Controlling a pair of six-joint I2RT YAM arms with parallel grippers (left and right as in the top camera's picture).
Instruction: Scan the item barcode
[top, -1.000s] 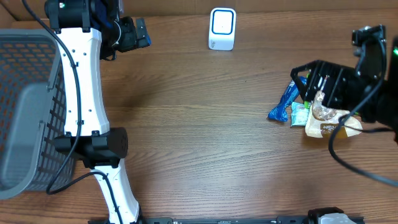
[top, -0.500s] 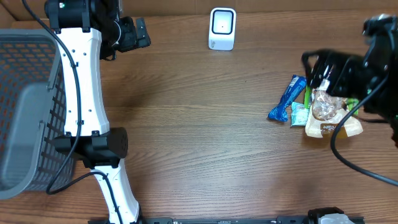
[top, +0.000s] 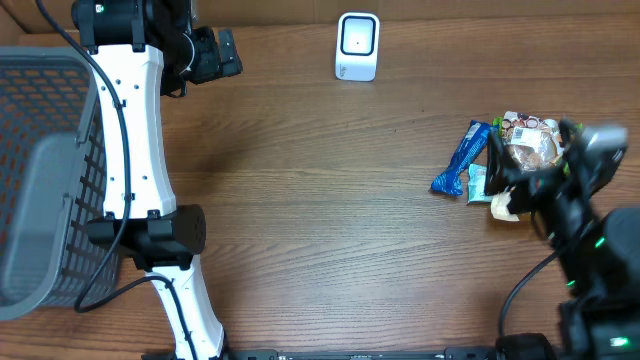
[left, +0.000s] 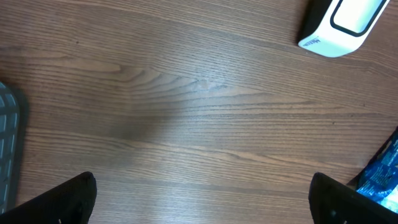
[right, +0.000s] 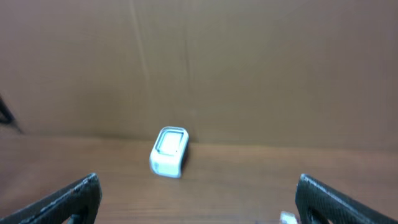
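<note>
brown wood-grain table (top: 330, 200) carries a white boxy scanner (top: 357, 46) at the back, and a blue foil wrapper (top: 462, 158) beside a clear cookie bag (top: 530, 148) on the right.

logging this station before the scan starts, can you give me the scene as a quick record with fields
scanner: white, upright, far middle of the table
basket: grey mesh, left edge
items: blue wrapper, green packet and cookie bag, bunched on the right side
left fingers: open, nothing between them, over bare wood
right fingers: open, nothing between them, scanner in view ahead
scan: not yet done, no item held
</note>
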